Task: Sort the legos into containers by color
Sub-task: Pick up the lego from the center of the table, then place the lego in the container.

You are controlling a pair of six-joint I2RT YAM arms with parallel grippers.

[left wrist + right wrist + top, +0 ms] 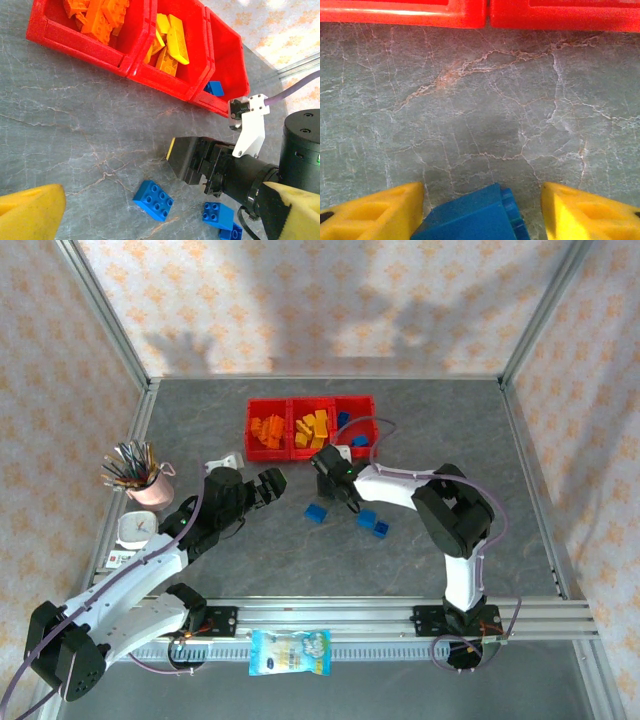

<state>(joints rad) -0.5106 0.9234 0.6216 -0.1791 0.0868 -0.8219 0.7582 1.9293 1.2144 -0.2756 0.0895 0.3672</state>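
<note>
The three joined red bins stand at the back centre: orange legos in the left one, yellow legos in the middle, two blue legos in the right. Three blue legos lie on the table, one apart and two close together. My right gripper hovers just in front of the bins. In its wrist view the right gripper is open with a blue lego between its yellow fingers and a gap on the lego's right side. My left gripper is open and empty, left of the loose legos.
A pink cup of pens and a small white device stand at the left edge. A blue-and-white snack packet lies on the front rail. Metal frame posts and patterned walls enclose the table.
</note>
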